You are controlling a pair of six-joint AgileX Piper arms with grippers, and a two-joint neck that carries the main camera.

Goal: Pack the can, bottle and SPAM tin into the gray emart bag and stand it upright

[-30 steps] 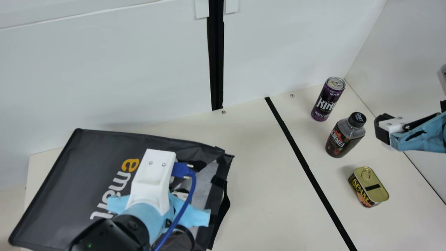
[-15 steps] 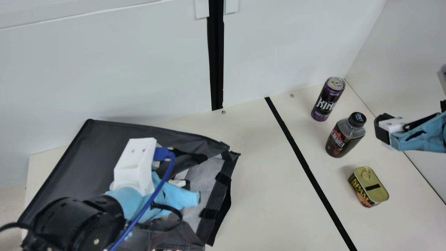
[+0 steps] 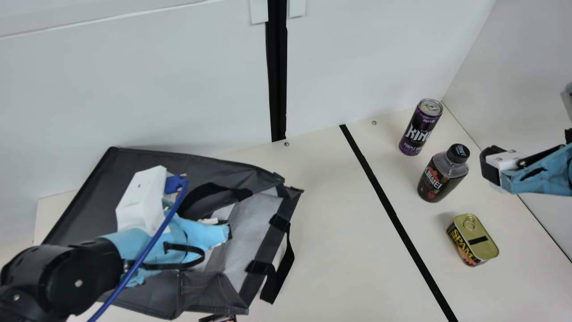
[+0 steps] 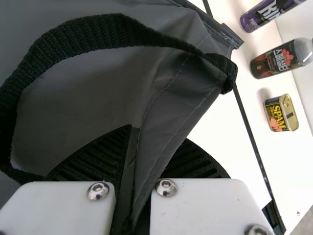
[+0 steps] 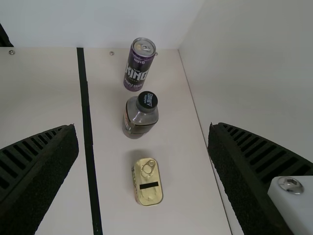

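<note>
Okay, so the left gripper (image 4: 157,137) is pinching the gray bag's (image 3: 134,163) edge between its fingers, probably to get the mouth gaping for loading. Meanwhile the right gripper (image 5: 143,129) is waiting with fingers wide, and the can (image 3: 420,127), bottle (image 3: 443,173) and SPAM tin (image 3: 473,240) are sitting apart on the table (image 3: 339,250), presumably leaving room for grabbing each one.

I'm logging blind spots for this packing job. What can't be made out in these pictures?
- Deeper inside of the gray bag: main view, hidden by the left arm and the bag's own cloth.
- Part of the left gripper: left wrist view, covered by bag cloth.
- Can's top: left wrist view, cut off by the edge.
- Small dark item: main view, cut off by the bottom edge; can't identify.
</note>
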